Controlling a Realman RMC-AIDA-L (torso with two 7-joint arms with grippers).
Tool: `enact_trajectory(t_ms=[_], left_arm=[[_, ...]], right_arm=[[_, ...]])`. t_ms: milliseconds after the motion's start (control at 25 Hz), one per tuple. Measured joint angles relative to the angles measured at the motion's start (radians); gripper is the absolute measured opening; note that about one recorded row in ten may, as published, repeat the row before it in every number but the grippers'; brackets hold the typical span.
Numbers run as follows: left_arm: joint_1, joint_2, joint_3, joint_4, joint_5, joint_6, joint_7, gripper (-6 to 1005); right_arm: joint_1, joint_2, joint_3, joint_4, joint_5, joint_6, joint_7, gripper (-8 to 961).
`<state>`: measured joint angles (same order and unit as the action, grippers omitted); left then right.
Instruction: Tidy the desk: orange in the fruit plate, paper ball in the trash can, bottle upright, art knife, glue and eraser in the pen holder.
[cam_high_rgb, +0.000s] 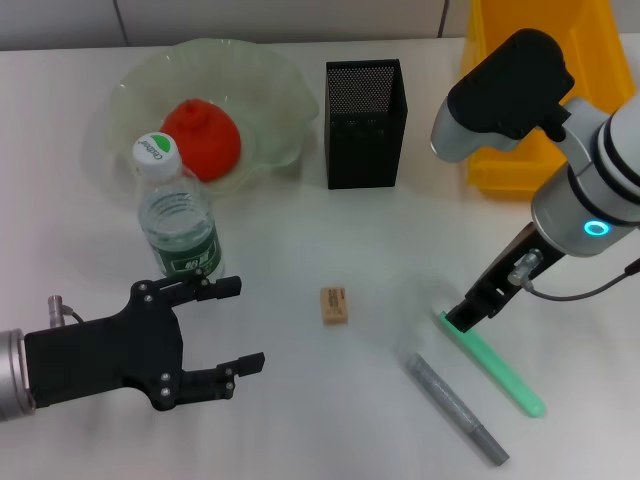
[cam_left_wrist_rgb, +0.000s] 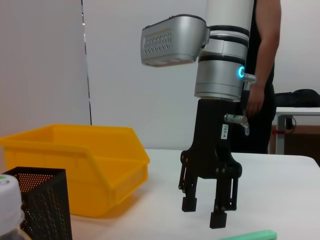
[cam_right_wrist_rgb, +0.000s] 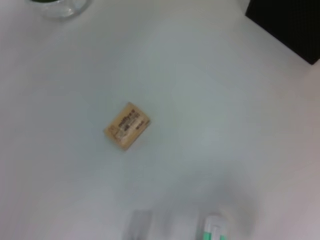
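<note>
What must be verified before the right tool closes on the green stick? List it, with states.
1. Right tool open: ok, fingers apart in the left wrist view.
2. Tool over the green stick: ok, but at its end, not its middle.
3. Grey stick apart from the green one: ok.
4. Pen holder upright: ok.
5. Room inside the pen holder: cannot tell.
6. Left tool out of the way: ok, open beside the bottle.

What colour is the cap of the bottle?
White with a green logo, clearest in the head view: bottle.

No lettering reads clearly on the eraser (cam_high_rgb: 334, 304).
</note>
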<state>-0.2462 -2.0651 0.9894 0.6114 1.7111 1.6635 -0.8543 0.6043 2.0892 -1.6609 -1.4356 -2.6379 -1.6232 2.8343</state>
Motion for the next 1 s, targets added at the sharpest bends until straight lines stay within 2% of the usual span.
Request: enact_trajectory(t_ms=[640,1000], left_arm=[[0.008,0.005,-0.024,0.004,0.006,0.016,-0.001,795],[0.006,0.004,-0.026,0.004,0.007,0.019,0.0,795]], right_arm=[[0.006,0.002,-0.038,0.004,-0.009,0.041,0.037,694],[0.001,0.002,-0.062,0.061,-0.008,0.07,0.043,680]])
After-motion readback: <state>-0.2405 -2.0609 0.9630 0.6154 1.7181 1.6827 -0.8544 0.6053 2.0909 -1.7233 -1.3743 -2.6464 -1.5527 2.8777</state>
